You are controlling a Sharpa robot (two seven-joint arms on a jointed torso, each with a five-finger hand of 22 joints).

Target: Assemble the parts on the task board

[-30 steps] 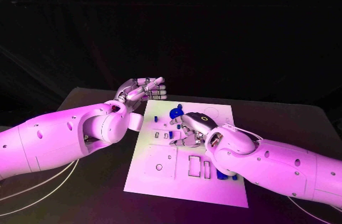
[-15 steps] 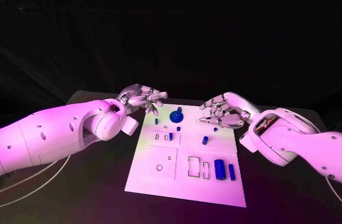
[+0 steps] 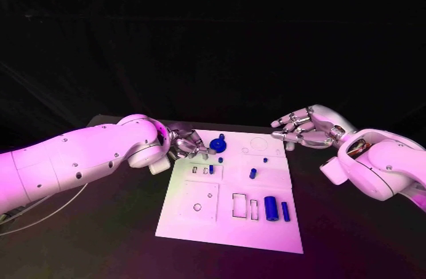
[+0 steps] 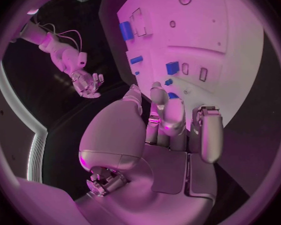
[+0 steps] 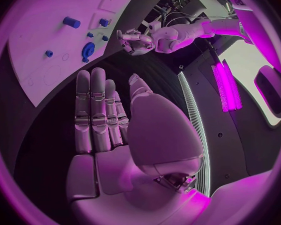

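A smooth matt finish is shown by the task board (image 3: 191,226); glossy plastic by the parts (image 3: 271,207).

1. I see my left hand (image 4: 168,120) over the task board's (image 4: 234,40) edge, holding nothing.
2. Blue parts (image 4: 126,30) sit on the board.
3. My right hand (image 4: 85,82) hangs beyond, off the board.

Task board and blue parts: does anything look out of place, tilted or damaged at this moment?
Nothing stands out. The white task board lies flat on the black table, and the blue parts rest on it, none off its edge. The left hand is at the board's far left corner, and the right hand is off its far right corner, holding nothing.
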